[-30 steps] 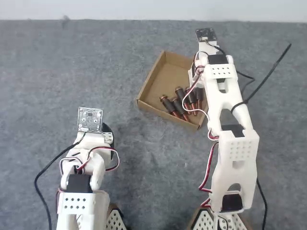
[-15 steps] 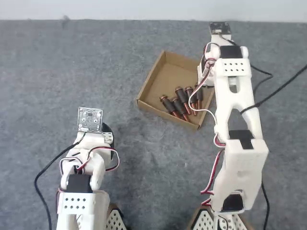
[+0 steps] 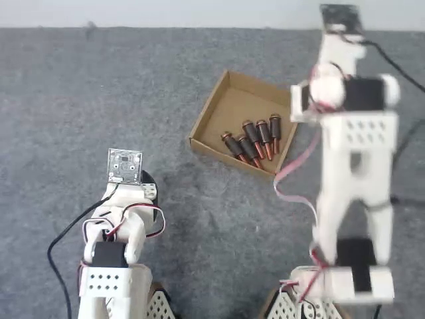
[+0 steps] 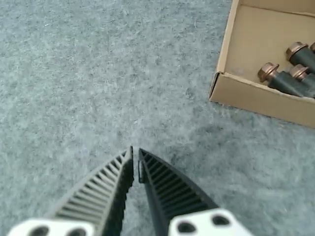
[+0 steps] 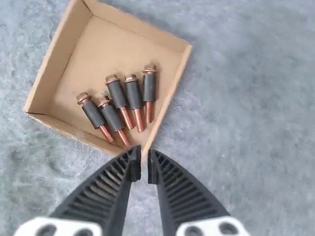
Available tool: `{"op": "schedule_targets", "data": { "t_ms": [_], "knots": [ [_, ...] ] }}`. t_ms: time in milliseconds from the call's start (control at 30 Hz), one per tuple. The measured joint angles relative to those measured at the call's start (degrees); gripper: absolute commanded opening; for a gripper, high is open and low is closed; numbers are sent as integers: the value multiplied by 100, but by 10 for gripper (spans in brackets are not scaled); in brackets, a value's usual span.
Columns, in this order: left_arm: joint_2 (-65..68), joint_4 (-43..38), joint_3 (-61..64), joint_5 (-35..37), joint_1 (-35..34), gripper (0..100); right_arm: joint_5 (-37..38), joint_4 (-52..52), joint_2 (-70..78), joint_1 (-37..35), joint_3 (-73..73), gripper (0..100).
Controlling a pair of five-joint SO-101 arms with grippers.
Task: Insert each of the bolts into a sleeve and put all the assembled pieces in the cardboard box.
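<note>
Grey felt covers the table. At the left, the left arm point(image 3: 119, 232) sits folded low near its base, probably to keep the way to the box free. The left gripper point(image 4: 135, 152) hangs just over the felt, with its jaws closed almost tip to tip and nothing between them.

In the middle stands the cardboard box point(image 3: 238, 105). Five assembled pieces point(image 3: 252, 143) lie in it side by side, near its right wall, each bolt already in a dark sleeve, so the task seems done or nearly so.

At the right, the right arm point(image 3: 355, 133) stands raised high. The right gripper point(image 5: 141, 160) looks down over the box's near wall, and its jaws are likewise drawn together and empty.

The left wrist view cuts the box off at a corner, with a few copper heads. The raised arm covers the felt beneath it — whether any loose part lies there, I cannot tell.
</note>
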Motion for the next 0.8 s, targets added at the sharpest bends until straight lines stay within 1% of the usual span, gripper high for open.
{"op": "schedule_targets", "data": {
  "t_ms": [233, 300, 400, 600, 733, 800],
  "knots": [
    [0, 0, 0, 0, 0, 12, 0, -53, -2286, 229, 1960, 6],
    [0, 0, 0, 0, 0, 12, 0, -211, -2945, 264, 2576, 6],
    [0, 0, 0, 0, 0, 12, 0, -536, -3982, 431, 3543, 6],
    [0, 0, 88, 0, 0, 12, 0, -1477, -6110, 448, 5723, 6],
    [0, 0, 334, 0, 0, 12, 0, -2057, -7288, 448, 7156, 6],
    [0, 0, 352, 0, 0, 12, 114, -2312, -7771, 466, 7815, 6]
  ]
}}
